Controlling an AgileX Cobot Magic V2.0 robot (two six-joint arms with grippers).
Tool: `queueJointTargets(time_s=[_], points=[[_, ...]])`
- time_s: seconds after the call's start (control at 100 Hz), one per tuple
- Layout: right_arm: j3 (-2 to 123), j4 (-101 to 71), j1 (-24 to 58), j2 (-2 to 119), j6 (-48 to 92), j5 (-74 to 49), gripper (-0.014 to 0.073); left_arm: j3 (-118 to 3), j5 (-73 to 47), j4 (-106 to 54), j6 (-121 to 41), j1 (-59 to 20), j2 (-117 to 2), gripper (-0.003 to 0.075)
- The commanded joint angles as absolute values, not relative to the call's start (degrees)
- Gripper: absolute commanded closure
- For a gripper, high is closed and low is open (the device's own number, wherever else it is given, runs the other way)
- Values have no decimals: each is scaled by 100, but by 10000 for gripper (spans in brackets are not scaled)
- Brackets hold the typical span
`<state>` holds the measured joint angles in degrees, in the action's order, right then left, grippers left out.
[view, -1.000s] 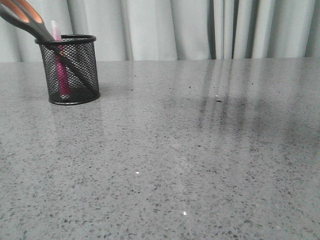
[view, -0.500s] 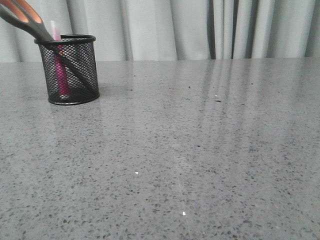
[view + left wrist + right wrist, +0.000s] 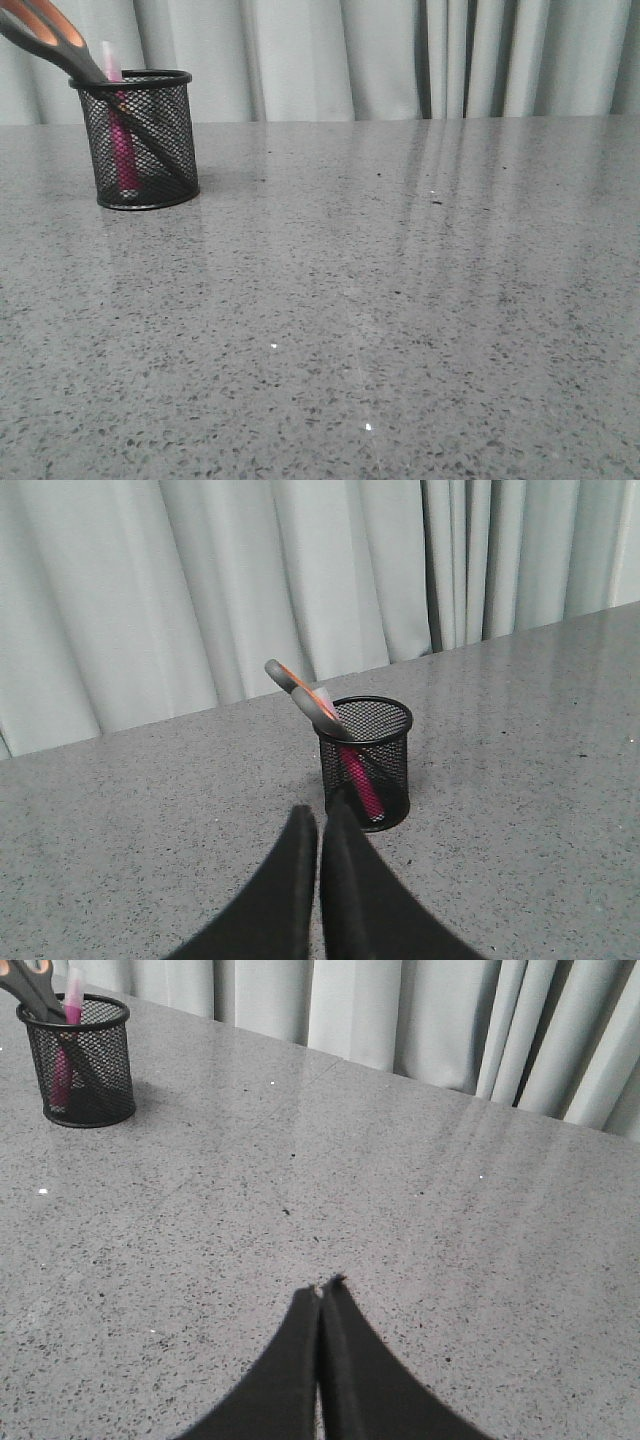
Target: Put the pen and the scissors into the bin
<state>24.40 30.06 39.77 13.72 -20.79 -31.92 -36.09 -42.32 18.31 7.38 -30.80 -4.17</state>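
Claws: left (image 3: 318,820), right (image 3: 320,1295) both pinched closed, empty; bin (image 3: 142,140) near table's far-left edge.

The small black wire-mesh cylindrical bin (image 3: 140,140) showed a bright pink slim pen (image 3: 122,150) through its lattice; the large dark grey scissors (image 3: 50,40) had orange-lined loops; the speckled grey stone table (image 3: 400,300) was glossy.

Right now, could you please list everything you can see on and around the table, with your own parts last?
bin: one, black wire mesh, upright on the table's far left.
pen: one, bright pink with pale cap, standing inside the bin.
scissors: one, grey handles with orange lining, blades down in the bin, handles leaning out leftward.
table: one, grey speckled.
curtain: pale grey, behind the table.
left hand: one, black, shut, empty.
right hand: one, black, shut, empty.
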Motion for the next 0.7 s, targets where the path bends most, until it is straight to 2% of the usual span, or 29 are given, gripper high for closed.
queueJointTargets(time_s=[0.0, 0.19, 0.39, 0.46, 0.61, 0.69], points=[[2576, 3194, 3963, 1416, -2050, -2847, 653, -3733, -3840, 1898, 797, -3123, -504, 739], [2576, 3194, 3963, 1416, -2050, -2847, 653, -3678, -3788, 1898, 797, -3123, -504, 739], [2576, 3194, 3963, 1416, -2050, -2847, 653, -3106, -3355, 1366, 350, -2975, -504, 739], [2576, 3194, 3963, 1416, -2050, -2847, 653, -2643, -2702, 1159, -226, -2790, -504, 739], [2576, 3194, 3963, 1416, -2050, -2837, 653, -1178, -312, -304, -1246, -2167, -504, 739], [2576, 3194, 3963, 1416, -2050, -2837, 653, -650, 0, -761, -1234, -1744, -504, 739]])
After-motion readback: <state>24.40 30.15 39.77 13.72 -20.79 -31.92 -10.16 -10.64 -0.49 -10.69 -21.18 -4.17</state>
